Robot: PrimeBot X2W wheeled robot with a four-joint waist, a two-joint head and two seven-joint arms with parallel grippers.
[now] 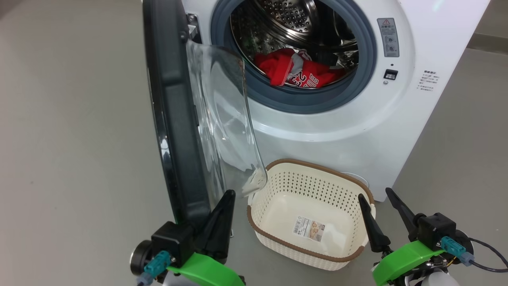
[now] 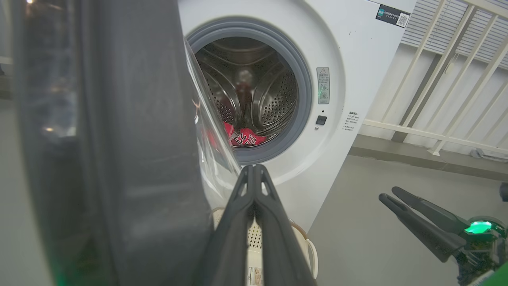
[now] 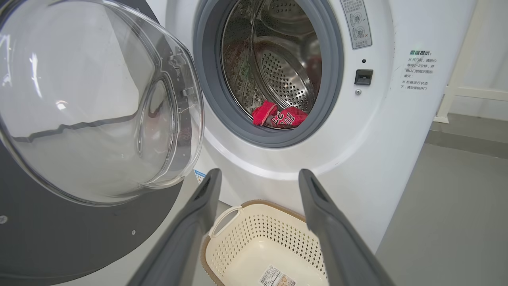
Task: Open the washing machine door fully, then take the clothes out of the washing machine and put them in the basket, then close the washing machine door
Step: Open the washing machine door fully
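Door (image 1: 174, 119) swung out edge-on, inner face turned right, left hand (image 1: 228, 197) clenched, right hand (image 1: 374, 193) released.

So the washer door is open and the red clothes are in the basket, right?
Not quite. The washing machine door is open, but the red clothes lie inside the washing machine, in its drum. The head view shows that the basket has just a sticker on its bottom.

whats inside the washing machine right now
Red clothes with white lettering and a bit of grey fabric lie low in the steel drum of the washing machine. Whatever lies under that heap is covered.
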